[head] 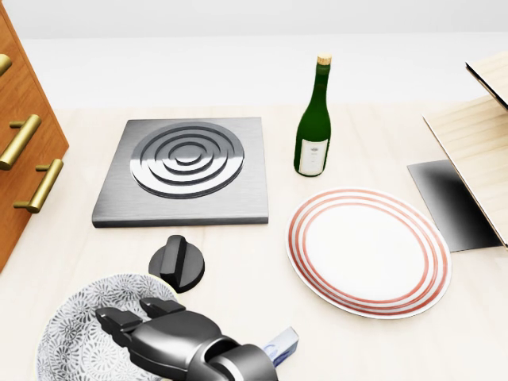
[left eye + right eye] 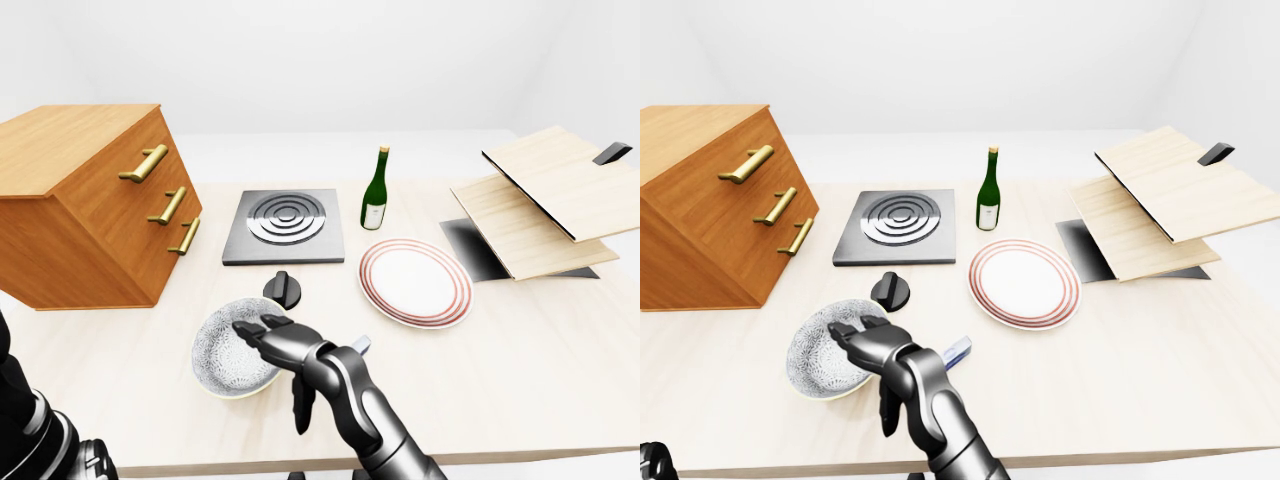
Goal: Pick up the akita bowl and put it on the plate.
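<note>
Reaching in from the bottom of the left-eye view, the right hand (image 2: 288, 348) hangs over the right rim of the bowl (image 2: 222, 352), unclenched. Its fingers (image 2: 248, 329) stretch out above the patterned inside and one digit points down outside the rim, so it grips nothing. The bowl sits upright on the table (image 2: 520, 340), just below a black knob (image 2: 283, 290) and well apart from the red-ringed plate (image 2: 415, 283) to its right. A small blue-and-white item (image 1: 282, 345) peeks out beside the wrist; I can't tell what it is. Above the plate stands a green bottle (image 2: 375, 192), beside a square burner (image 2: 285, 227). A wooden drawer chest (image 2: 90, 205) is at the left and stacked boards (image 2: 540, 200) at the right.
</note>
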`<state>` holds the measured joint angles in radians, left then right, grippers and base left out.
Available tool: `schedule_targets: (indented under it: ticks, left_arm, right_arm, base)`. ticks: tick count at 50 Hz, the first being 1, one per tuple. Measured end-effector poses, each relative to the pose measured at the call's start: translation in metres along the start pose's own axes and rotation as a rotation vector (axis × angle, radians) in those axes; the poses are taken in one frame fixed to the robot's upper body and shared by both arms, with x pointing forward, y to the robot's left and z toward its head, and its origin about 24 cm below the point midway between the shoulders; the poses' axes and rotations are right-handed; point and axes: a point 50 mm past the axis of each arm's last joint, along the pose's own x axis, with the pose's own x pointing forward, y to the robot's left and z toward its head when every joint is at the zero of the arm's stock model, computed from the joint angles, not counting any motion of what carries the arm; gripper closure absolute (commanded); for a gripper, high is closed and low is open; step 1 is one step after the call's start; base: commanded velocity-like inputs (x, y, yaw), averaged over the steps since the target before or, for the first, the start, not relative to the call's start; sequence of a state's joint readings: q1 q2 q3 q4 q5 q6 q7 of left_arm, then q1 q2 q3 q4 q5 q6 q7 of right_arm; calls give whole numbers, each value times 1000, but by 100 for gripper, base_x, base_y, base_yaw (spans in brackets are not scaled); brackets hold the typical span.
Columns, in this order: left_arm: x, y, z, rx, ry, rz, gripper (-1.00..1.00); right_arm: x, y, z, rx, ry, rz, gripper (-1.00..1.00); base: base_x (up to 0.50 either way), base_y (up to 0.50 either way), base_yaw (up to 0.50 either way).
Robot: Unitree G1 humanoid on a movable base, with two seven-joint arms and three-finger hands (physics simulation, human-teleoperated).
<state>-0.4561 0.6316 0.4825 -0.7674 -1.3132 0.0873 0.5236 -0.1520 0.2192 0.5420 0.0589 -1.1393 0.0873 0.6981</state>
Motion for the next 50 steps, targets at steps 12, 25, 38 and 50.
schedule_targets:
  ticks: [12, 25, 38, 50]
  left_arm:
    - [0, 0, 0, 0, 1, 0, -100]
    - [0, 0, 0, -1, 1, -1, -100]
    - [0, -2, 1, -8, 4, -10, -100]
    - [0, -2, 2, -10, 7, -14, -100]
  right_arm:
    - [3, 7, -7, 22, 16, 33, -65]
    - [3, 9, -7, 44, 5, 40, 100]
    - [-3, 11, 4, 38, -39, 27, 100]
    - [-3, 7, 8, 43, -67, 19, 100]
  base:
    - [0, 0, 0]
    - [0, 0, 0]
    - [0, 0, 0]
    - [0, 0, 0]
